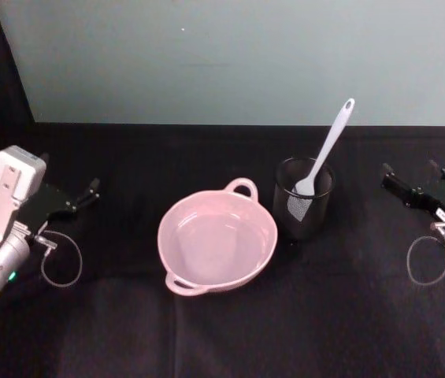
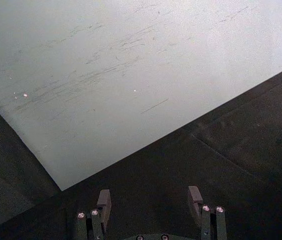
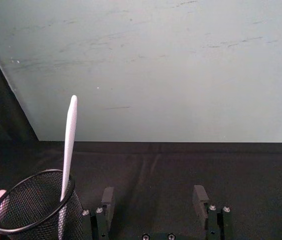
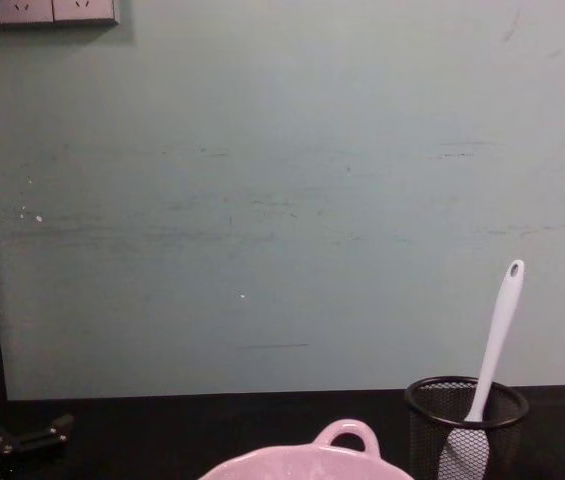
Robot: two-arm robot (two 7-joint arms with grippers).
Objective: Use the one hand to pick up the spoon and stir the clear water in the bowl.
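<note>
The white spoon (image 1: 328, 148) stands head-down in a black wire-mesh cup (image 1: 303, 198), its handle leaning up and to the right; the spoon (image 4: 492, 345) also rises from the cup (image 4: 467, 425) in the chest view. Just left of the cup sits the pale pink bowl (image 1: 216, 239) with clear water in it. My right gripper (image 1: 389, 179), with a small white label on its body, rests open at the table's right side, a short way right of the cup (image 3: 33, 207). Its fingers (image 3: 199, 196) hold nothing. My left gripper (image 1: 92, 189) is parked open at the far left.
A black cloth covers the table (image 1: 222, 331). A pale green wall (image 1: 246, 55) stands close behind it. Grey cable loops hang by each wrist (image 1: 61, 264). Bare cloth lies between the bowl and my left gripper.
</note>
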